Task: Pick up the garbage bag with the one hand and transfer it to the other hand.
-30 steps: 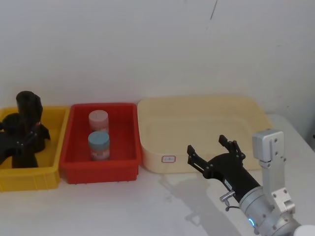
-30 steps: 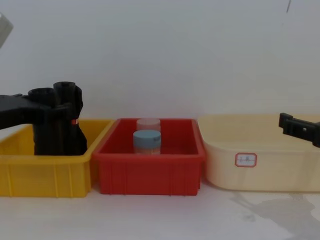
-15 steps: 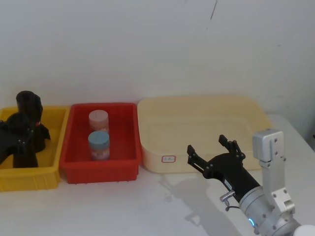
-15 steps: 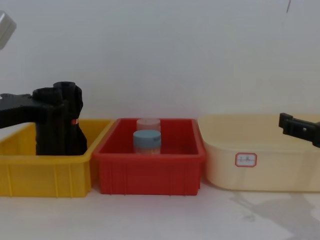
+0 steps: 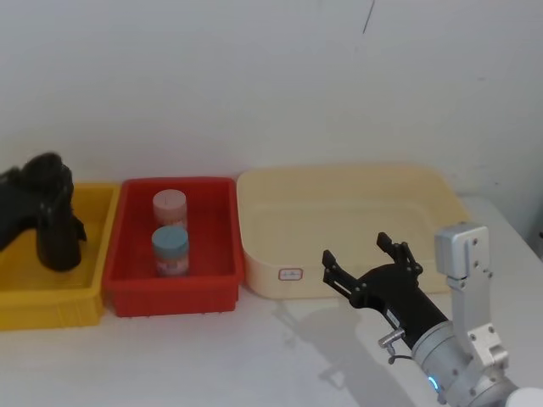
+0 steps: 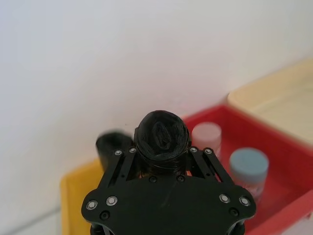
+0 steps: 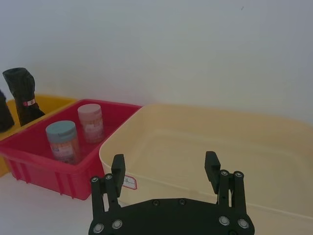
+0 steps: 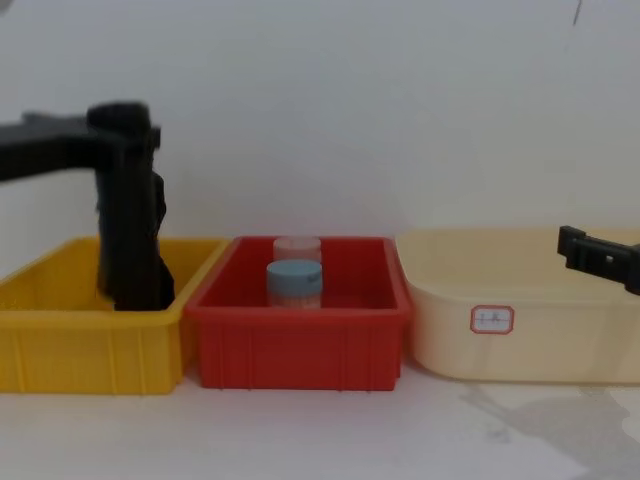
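Note:
My left gripper (image 8: 122, 128) is shut on the upper end of the garbage bag (image 8: 122, 215), a black roll held upright over the yellow bin (image 8: 90, 345). In the chest view the bag's lower end sits behind the bin's front wall. The left wrist view shows the bag's end (image 6: 161, 134) clamped between the two fingers (image 6: 124, 156). In the head view this gripper (image 5: 30, 199) is at the far left. My right gripper (image 5: 366, 252) hovers open and empty in front of the cream tray, also seen as the right gripper (image 7: 165, 166) in its own wrist view.
A second black roll (image 7: 22, 90) with a red label stands in the yellow bin (image 5: 51, 301). The red bin (image 5: 174, 292) holds a pink-lidded jar (image 5: 170, 206) and a blue-lidded jar (image 5: 170, 250). The cream tray (image 5: 339, 182) is at the right.
My left gripper has risen with the garbage bag, lifting its top well above the yellow bin. The right gripper has not moved.

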